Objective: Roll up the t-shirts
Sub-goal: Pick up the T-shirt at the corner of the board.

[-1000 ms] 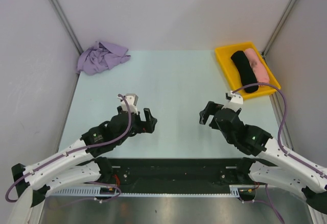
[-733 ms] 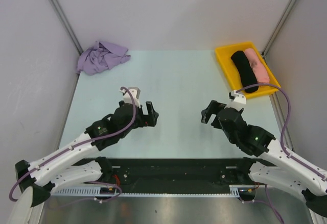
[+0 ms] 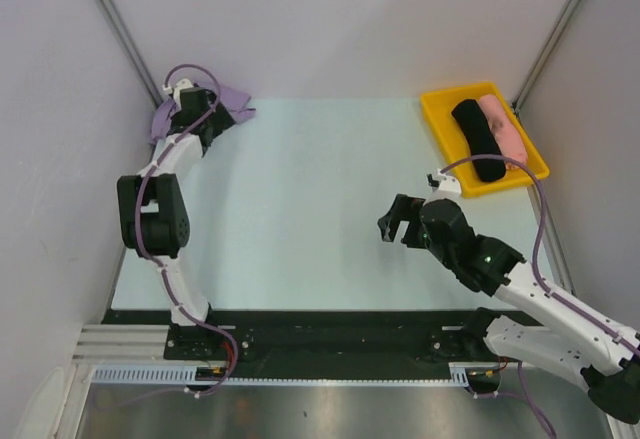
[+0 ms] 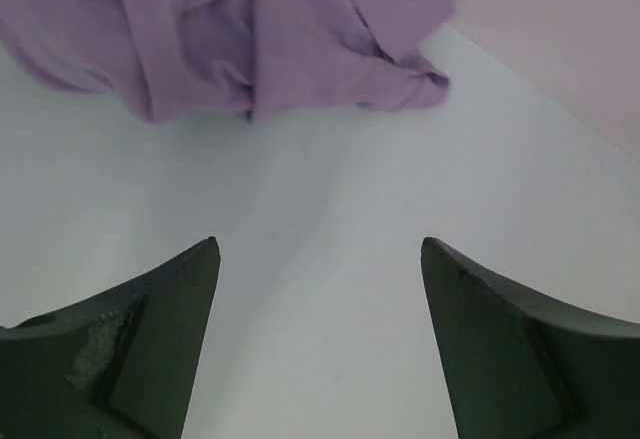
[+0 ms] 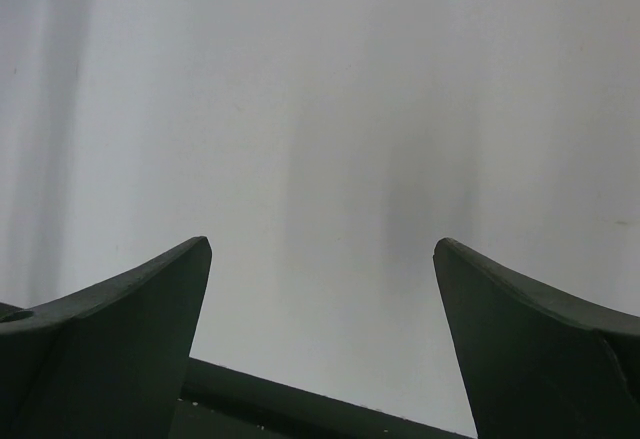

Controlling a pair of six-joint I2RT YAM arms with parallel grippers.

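The lavender t-shirt [image 3: 236, 100] lies crumpled in the table's far left corner, partly hidden in the top view by my left arm. In the left wrist view its folds [image 4: 270, 39] fill the upper part, just beyond the fingertips. My left gripper [image 3: 203, 124] hangs over the shirt's near edge, open [image 4: 320, 259], with only bare table between its fingers. My right gripper [image 3: 395, 225] hovers over the table right of the middle, far from the shirt. It is open [image 5: 322, 254] and holds nothing.
A yellow tray [image 3: 440, 124] stands at the far right, holding a black cloth bundle [image 3: 478, 139] and a pink cloth bundle [image 3: 503, 127]. Grey walls with metal posts close in the left, back and right sides. The table's dark front edge [image 5: 300, 409] shows under the right gripper.
My left arm has swung from the near middle of the table out to the far left corner, over the t-shirt. The right gripper has shifted slightly left. Both stay open.
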